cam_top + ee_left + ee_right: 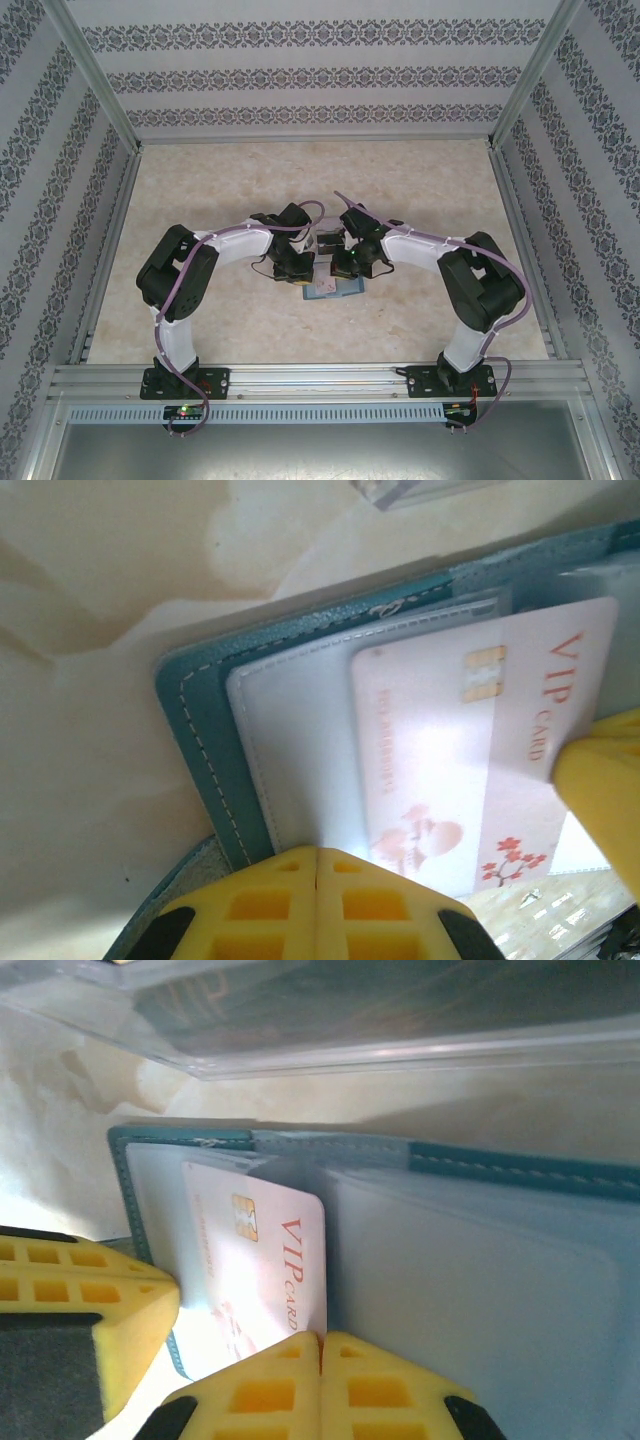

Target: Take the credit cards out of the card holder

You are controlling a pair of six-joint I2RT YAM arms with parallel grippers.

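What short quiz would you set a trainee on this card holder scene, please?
1. True or false: the card holder lies closed on the table.
2. What is printed on the pale credit card? A) VIP CARD B) GIFT CARD C) BANK
3. Fill in: the jaws of the left gripper and the right gripper both stand ___.
Key: 1 false, it lies open; 2 A; 3 shut.

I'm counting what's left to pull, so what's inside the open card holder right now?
Inside the teal card holder, one pale VIP card sits partly tucked in a clear sleeve. Whether more cards lie beneath it can't be seen, because the card and sleeve cover that spot.
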